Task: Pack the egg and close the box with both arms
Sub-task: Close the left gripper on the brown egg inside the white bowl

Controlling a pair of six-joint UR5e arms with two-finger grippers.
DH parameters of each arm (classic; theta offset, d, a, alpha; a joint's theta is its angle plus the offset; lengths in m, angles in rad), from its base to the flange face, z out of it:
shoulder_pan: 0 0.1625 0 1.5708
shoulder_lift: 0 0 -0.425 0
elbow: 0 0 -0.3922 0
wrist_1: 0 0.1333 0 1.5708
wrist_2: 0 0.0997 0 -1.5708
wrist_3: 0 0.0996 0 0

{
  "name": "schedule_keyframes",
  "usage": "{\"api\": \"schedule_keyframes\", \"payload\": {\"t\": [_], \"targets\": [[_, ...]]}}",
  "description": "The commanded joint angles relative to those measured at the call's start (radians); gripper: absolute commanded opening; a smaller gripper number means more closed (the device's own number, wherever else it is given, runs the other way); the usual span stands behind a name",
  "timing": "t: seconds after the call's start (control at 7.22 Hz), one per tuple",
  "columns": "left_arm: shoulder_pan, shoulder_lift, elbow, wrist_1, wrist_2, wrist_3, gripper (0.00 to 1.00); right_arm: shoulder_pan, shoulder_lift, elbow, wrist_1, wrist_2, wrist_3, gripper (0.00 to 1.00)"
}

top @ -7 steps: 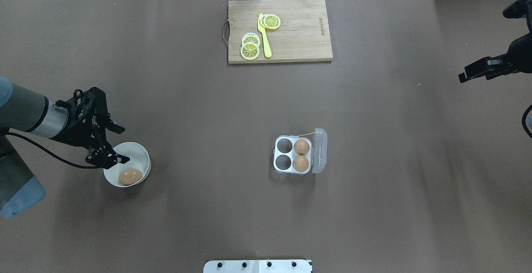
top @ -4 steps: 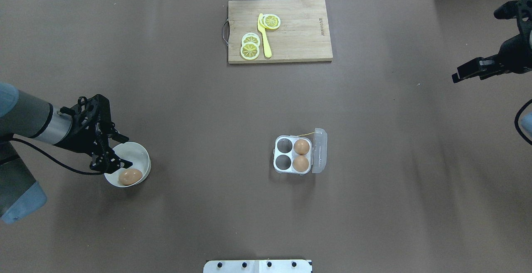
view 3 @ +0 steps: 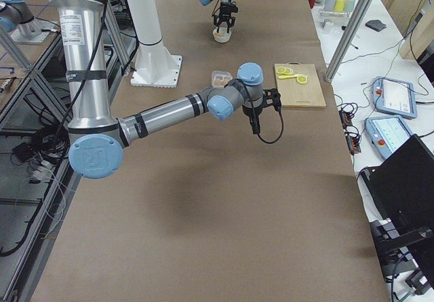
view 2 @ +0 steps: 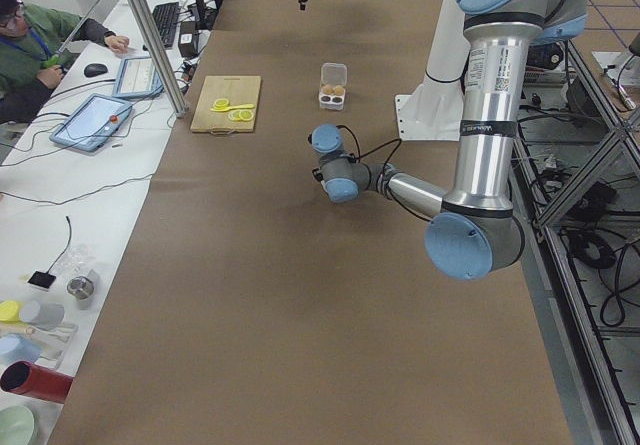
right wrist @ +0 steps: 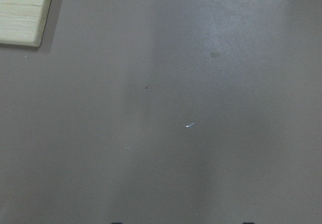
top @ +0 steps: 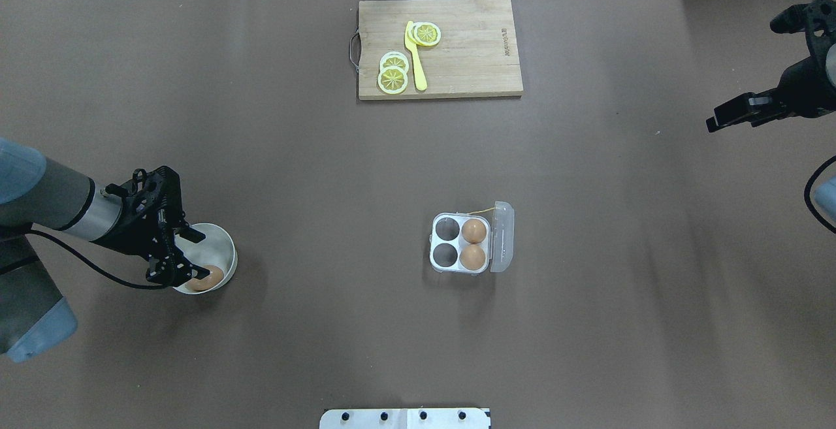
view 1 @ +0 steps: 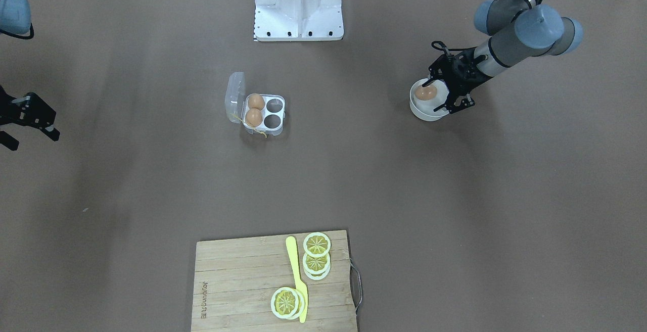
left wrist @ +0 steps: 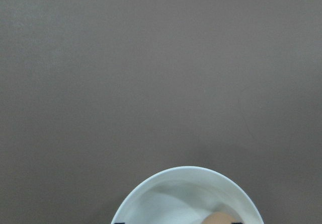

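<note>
One tan egg [top: 208, 278] lies in a round white bowl [top: 221, 241] at the table's left; it also shows in the front view [view 1: 426, 93] and the left wrist view [left wrist: 221, 218]. My left gripper [top: 185, 259] is open, low over the bowl, with one finger over the egg. The clear box [top: 448, 245] stands mid-table with its lid [top: 503, 236] open. Two eggs [top: 474, 230] [top: 472, 257] fill the cups by the lid; the two other cups are empty. My right gripper [view 1: 31, 139] is open and empty, high at the far right.
A wooden cutting board [top: 470, 50] with lemon slices [top: 393, 79] and a yellow knife [top: 416, 57] lies at the table's far edge. The white stand base [view 1: 299, 3] sits at the robot's edge. The box's yellow string [view 1: 259, 131] trails from it.
My left gripper has moved over the bowl and down towards the egg. My right gripper has drifted slightly towards the table's middle.
</note>
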Motion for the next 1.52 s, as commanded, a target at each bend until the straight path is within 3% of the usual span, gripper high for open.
{"api": "schedule_keyframes", "payload": {"t": [0.0,0.97,1.25,1.39], "targets": [[0.023,0.002,0.005,0.001,0.005,-0.001,0.76,-0.004,0.000,0.000,0.002,-0.002,0.000,0.85],[0.029,0.013,0.022,-0.006,0.005,0.001,0.67,-0.004,0.002,0.000,0.005,-0.006,0.000,0.86],[0.029,0.014,0.020,-0.007,0.002,0.001,0.52,-0.004,0.002,0.000,0.005,-0.006,0.000,0.86],[0.029,0.016,0.022,-0.022,-0.001,-0.001,0.34,-0.004,0.002,0.000,0.005,-0.006,0.000,0.86]]}}
